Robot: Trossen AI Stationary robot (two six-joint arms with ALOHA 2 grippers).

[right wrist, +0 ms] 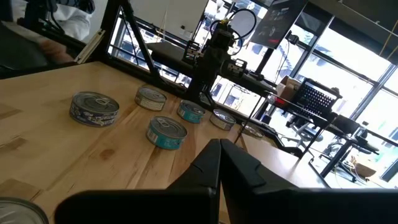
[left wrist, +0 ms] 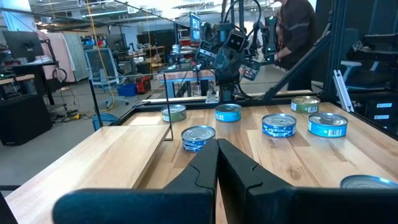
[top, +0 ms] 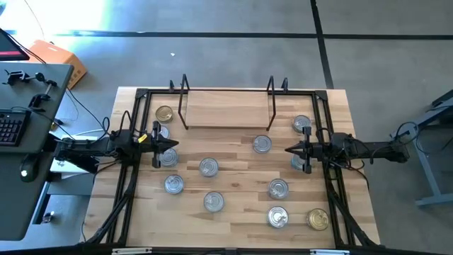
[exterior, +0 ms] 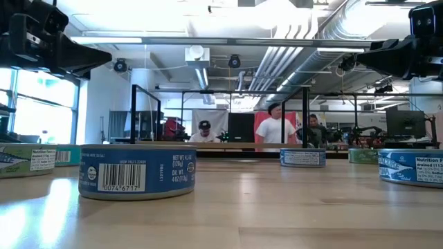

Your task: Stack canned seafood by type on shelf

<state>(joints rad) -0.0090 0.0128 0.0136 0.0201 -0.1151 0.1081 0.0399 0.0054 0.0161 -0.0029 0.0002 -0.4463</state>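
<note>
Twelve tins (top: 209, 167) scattered on tabletop (top: 233, 212), shelf (top: 226, 113) bare, both jaws closed, empty.

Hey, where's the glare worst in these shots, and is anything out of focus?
High view: daylight washes out the floor at the top left, beyond the table. Low view: ceiling lights blow out; the nearest tin is sharp, the people behind are soft. Right wrist view: bright windows behind, and the right gripper is dark.

An open robotics lab: exposed ceiling ducts (exterior: 346, 34), monitors (exterior: 405, 123), cluttered workbenches (left wrist: 37, 81), and people (exterior: 275, 128) standing behind.
</note>
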